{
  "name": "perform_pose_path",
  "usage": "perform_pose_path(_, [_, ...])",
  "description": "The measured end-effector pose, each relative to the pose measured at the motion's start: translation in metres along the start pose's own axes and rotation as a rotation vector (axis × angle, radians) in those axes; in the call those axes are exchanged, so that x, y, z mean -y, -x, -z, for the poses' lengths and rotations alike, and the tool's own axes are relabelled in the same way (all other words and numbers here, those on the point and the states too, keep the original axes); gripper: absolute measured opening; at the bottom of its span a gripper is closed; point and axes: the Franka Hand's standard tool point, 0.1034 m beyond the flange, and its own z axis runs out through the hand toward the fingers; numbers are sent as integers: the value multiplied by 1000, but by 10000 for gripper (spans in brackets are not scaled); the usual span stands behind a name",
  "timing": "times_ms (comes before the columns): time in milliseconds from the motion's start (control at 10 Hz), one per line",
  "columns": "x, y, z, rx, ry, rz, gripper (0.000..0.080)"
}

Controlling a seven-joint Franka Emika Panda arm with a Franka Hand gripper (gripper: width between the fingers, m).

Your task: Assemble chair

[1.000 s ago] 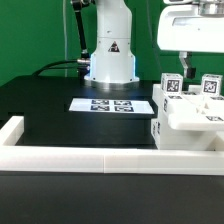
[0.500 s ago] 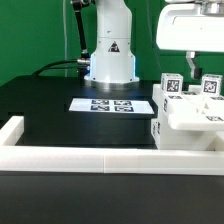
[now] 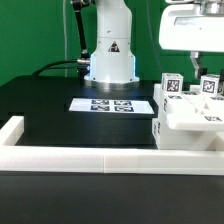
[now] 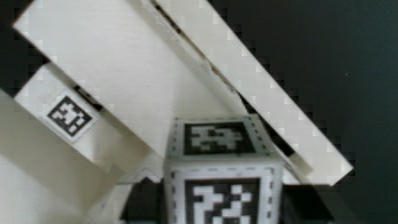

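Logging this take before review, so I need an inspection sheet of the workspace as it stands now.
Surface: black table, white border rail along its front.
Job's things: chair partly assembled at the exterior view's right, tagged posts upright.
Clutter: nothing seen.
Grippers: gripper above the chair, jaws shut on a tagged post.
Cables: black cable behind the arm base.
Surroundings: green backdrop; marker board flat on the table.
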Motion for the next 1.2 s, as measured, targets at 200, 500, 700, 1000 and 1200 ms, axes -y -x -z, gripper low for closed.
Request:
perform_pose_path(200, [0, 0, 0, 1, -2, -210, 287])
perform_pose_path(500, [0, 0, 0, 5, -4, -430, 288])
perform_pose_path(700, [1, 0, 0, 8, -6, -535, 288])
perform_pose_path(1000, [0, 0, 1, 10, -6, -701, 288])
perform_pose_path(1200, [1, 0, 1, 21, -9, -853, 288])
